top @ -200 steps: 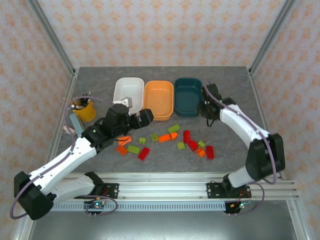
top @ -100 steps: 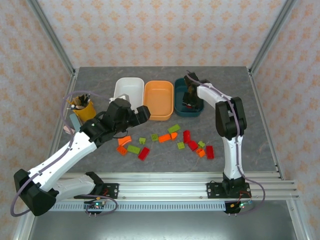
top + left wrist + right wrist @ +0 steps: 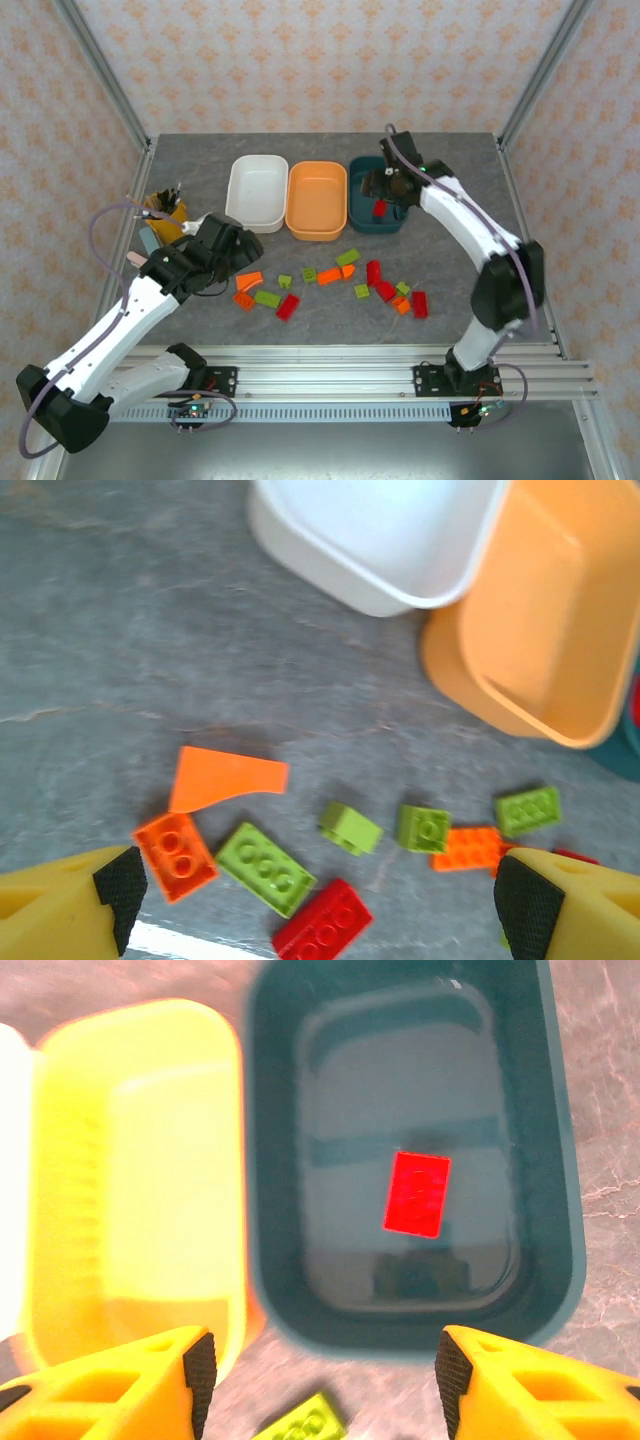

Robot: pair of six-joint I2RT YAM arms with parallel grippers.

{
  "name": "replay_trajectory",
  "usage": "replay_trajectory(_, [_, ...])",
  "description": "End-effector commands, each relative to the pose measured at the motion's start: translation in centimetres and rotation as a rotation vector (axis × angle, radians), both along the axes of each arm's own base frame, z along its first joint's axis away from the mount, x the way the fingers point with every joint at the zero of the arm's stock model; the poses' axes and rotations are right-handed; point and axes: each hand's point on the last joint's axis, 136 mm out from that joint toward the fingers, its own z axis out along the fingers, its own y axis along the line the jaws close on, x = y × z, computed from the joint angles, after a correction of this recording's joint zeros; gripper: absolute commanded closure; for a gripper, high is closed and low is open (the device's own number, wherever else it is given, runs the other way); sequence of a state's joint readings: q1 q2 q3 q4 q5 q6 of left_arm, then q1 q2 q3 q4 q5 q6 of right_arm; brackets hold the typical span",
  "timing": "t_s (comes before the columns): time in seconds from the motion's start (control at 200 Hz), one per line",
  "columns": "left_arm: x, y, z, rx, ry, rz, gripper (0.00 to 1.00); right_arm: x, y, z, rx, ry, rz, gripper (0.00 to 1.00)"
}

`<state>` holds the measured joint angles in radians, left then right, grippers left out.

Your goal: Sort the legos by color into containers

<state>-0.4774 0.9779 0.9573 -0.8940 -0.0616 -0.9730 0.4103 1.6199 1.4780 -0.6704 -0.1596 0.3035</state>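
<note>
within the last second the right gripper (image 3: pixel 320 1370) has swung over the dark teal tub (image 3: pixel 265 1160), jaws wide and empty, and a red lego (image 3: pixel 418 1193) now lies flat inside it, so red likely goes there. the left gripper (image 3: pixel 320 895), also wide and empty, has drawn back toward 8 o'clock above the loose legos (image 3: pixel 330 275) scattered at 6 o'clock of the orange tub (image 3: pixel 292 200); bare table (image 3: pixel 200 160) surrounds them, tub rims the only edges.

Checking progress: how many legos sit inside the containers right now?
1: a red lego lies in the dark teal container; the white container and orange container hold none visible.
</note>
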Motion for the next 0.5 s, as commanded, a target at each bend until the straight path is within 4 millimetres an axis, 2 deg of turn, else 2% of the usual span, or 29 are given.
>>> replay_trajectory(0.0, [-1.8, 2.3, -2.5, -0.024, 0.113, 0.113, 0.07, -3.2, 1.1, 1.1, 0.012, -0.070, 0.109, 0.38])
replay_trajectory(0.08, [-1.7, 2.8, -3.5, -0.060, 0.133, 0.162, 0.07, -6.0, 2.1, 0.9, 0.052, -0.089, 0.188, 0.36])
replay_trajectory(0.255, [-0.5, 1.4, -7.6, -0.188, 0.184, 0.248, 0.07, -11.1, 4.1, -2.1, 0.101, -0.068, 0.298, 0.33])
replay_trajectory(0.4, [0.1, 1.2, -11.2, -0.236, 0.217, 0.349, 0.03, -12.9, 5.1, -3.2, 0.128, -0.035, 0.310, 0.32])
replay_trajectory(0.495, [0.5, 1.1, -12.8, -0.272, 0.216, 0.407, 0.02, -13.5, 5.9, -3.8, 0.127, -0.019, 0.325, 0.32])
